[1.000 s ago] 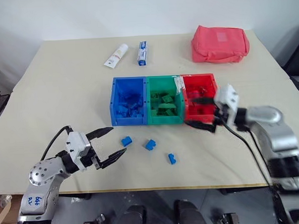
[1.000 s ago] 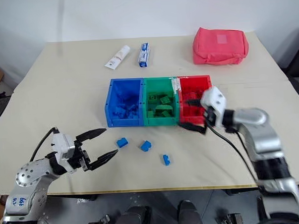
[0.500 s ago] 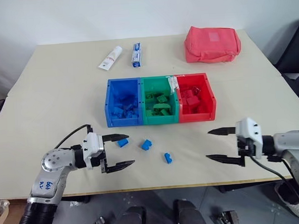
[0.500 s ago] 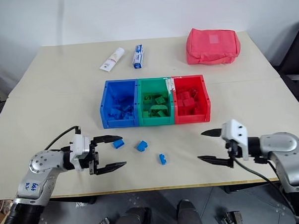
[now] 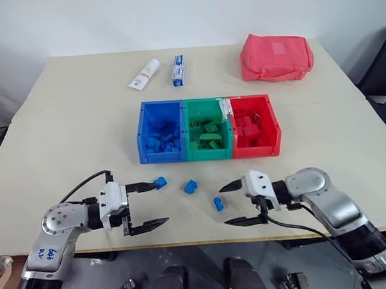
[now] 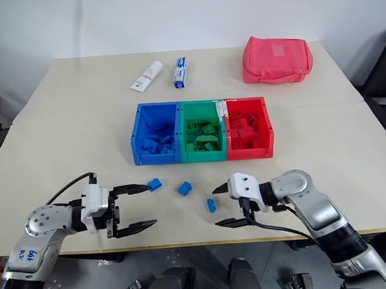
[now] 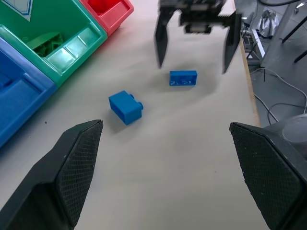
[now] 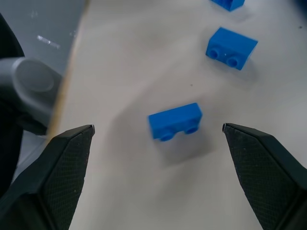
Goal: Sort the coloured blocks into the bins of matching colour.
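The table [image 5: 70,111] is a flat, matte beige surface. At its centre stand the bins: 3 joined open-topped rectangular trays of glossy plastic. The blue bin [image 5: 161,157] is on the left and holds a heap of blue studded bricks. The green bin [image 5: 209,156] is in the middle and holds green bricks. The red bin [image 5: 257,152] is on the right and holds red bricks.

3 loose blue blocks of hard studded plastic lie on the table near the bins: the left blue block [image 5: 160,182], the middle blue block [image 5: 191,186] and the right blue block [image 5: 218,204], a 2-stud oblong.

The left gripper [image 5: 148,204] has its 2 black textured fingers spread wide and empty, its far fingertip just beside the left blue block. The right gripper [image 5: 233,205] is also spread wide and empty, just right of the right blue block.

At the far edge lie a white toothpaste tube, a white-and-blue toothpaste box and a soft red fabric pouch [image 5: 275,56].
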`<state>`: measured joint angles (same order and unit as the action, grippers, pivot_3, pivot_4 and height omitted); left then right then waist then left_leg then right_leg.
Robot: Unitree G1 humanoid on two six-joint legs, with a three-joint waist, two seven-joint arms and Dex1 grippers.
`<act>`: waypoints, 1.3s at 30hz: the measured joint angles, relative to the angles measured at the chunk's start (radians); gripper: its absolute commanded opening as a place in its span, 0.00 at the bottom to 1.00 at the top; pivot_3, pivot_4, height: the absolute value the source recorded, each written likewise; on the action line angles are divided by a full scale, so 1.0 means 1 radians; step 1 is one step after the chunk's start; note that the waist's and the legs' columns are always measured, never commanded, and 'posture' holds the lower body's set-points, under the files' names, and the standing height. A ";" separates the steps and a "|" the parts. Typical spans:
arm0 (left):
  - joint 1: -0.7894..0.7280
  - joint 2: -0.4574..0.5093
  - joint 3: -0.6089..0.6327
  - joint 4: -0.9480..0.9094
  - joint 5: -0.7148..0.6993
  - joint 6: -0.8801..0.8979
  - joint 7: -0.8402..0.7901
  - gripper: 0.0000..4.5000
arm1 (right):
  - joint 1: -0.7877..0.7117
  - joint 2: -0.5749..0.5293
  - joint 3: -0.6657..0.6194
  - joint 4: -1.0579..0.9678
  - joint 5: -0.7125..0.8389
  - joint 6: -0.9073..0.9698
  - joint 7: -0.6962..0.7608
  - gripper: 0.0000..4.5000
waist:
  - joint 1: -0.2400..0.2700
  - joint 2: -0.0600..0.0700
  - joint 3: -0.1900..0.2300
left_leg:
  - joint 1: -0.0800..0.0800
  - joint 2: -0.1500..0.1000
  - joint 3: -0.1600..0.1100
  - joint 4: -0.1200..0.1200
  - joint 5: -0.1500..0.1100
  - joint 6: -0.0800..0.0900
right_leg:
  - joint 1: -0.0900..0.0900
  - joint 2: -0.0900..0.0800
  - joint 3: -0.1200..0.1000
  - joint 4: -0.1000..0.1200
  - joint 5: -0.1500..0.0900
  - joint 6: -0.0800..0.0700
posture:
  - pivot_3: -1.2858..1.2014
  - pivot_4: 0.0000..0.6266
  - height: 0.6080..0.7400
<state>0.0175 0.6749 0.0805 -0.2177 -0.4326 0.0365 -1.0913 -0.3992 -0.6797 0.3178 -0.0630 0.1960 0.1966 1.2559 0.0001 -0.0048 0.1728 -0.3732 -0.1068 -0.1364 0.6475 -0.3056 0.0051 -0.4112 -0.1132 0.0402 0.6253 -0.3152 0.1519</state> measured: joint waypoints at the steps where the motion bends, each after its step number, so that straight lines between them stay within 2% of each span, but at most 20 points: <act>1: 0.005 0.000 0.000 -0.009 0.000 0.000 0.007 1.00 | -0.012 0.009 0.006 0.023 -0.011 -0.009 0.001 1.00 | 0.001 0.000 0.000 | 0.000 0.000 0.000 0.000 0.000 0.000 | 0.000 0.000 0.000 0.000 0.000 0.000 | 0.52 0.24 1.00; 2: 0.009 0.000 0.000 -0.014 0.000 0.000 0.012 1.00 | -0.019 0.017 0.011 0.040 -0.017 -0.023 0.003 1.00 | 0.001 0.000 0.000 | 0.000 0.000 0.000 0.000 0.000 0.000 | 0.000 0.000 0.000 0.000 0.000 0.000 | 0.52 0.24 1.00; 5: 0.018 -0.001 0.000 -0.028 0.000 0.006 0.030 1.00 | -0.029 0.026 0.021 0.078 -0.031 -0.087 0.011 0.87 | 0.000 0.000 0.000 | 0.000 0.000 0.000 0.000 0.000 0.000 | 0.000 0.000 0.000 0.000 0.000 0.000 | 0.52 0.24 1.00; 13: 0.026 -0.004 0.000 -0.046 0.000 0.006 0.054 1.00 | -0.028 0.029 0.027 0.093 -0.026 -0.116 0.034 0.32 | 0.000 0.000 0.000 | 0.001 0.000 0.000 0.000 0.000 0.000 | 0.001 0.001 0.000 0.000 0.000 0.000 | 0.52 0.24 1.00; 17: 0.025 -0.031 0.005 -0.045 -0.004 0.007 0.080 1.00 | -0.041 0.055 0.016 0.102 -0.024 -0.100 0.008 0.32 | -0.001 0.000 0.000 | 0.001 0.000 0.000 0.000 0.000 0.000 | 0.000 0.001 0.000 0.001 0.000 0.000 | 0.52 0.24 1.00; 22: 0.037 -0.066 0.047 -0.048 -0.022 0.021 0.140 1.00 | -0.100 0.089 -0.037 0.034 0.056 0.051 -0.024 0.32 | -0.003 0.000 0.000 | 0.001 0.001 0.000 -0.001 0.000 -0.001 | 0.000 0.000 0.000 0.000 0.000 0.000 | 0.52 0.24 1.00; 26: 0.080 -0.075 0.063 -0.056 -0.030 0.021 0.161 1.00 | -0.145 0.094 -0.049 0.006 0.071 0.088 -0.018 0.32 | 0.000 0.000 0.000 | 0.001 0.001 0.000 -0.001 -0.001 -0.001 | 0.000 0.000 0.000 0.000 0.000 -0.001 | 0.52 0.24 1.00; 30: 0.104 -0.071 0.065 -0.070 -0.030 0.019 0.157 1.00 | -0.142 0.017 -0.043 -0.009 0.103 0.163 0.063 0.52 | 0.010 0.000 0.000 | -0.001 -0.001 -0.001 0.000 -0.001 0.001 | 0.000 0.000 -0.001 -0.001 0.000 -0.001 | 0.52 0.24 1.00; 36: 0.087 -0.053 0.037 -0.074 -0.017 0.003 0.110 1.00 | -0.107 0.007 -0.026 -0.018 0.075 0.145 0.067 0.96 | 0.011 0.000 0.000 | 0.000 0.002 0.000 -0.001 -0.001 -0.001 | -0.001 0.000 -0.001 -0.001 0.000 -0.001 | 0.52 0.24 1.00; 39: 0.073 -0.048 0.026 -0.073 -0.011 -0.003 0.096 1.00 | -0.074 0.021 -0.007 -0.030 0.052 0.141 0.040 0.98 | 0.010 0.000 0.000 | 0.000 0.002 0.000 0.000 -0.002 -0.001 | -0.001 0.000 -0.001 -0.001 -0.001 -0.001 | 0.52 0.24 1.00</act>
<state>0.0900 0.6267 0.1069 -0.2907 -0.4435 0.0334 -0.9950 -0.4734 -0.6589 0.3106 -0.0927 0.2484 0.3374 1.2955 0.0103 -0.0048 0.1728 -0.3737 -0.1052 -0.1366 0.6471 -0.3071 0.0043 -0.4118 -0.1135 0.0393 0.6242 -0.3157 0.1509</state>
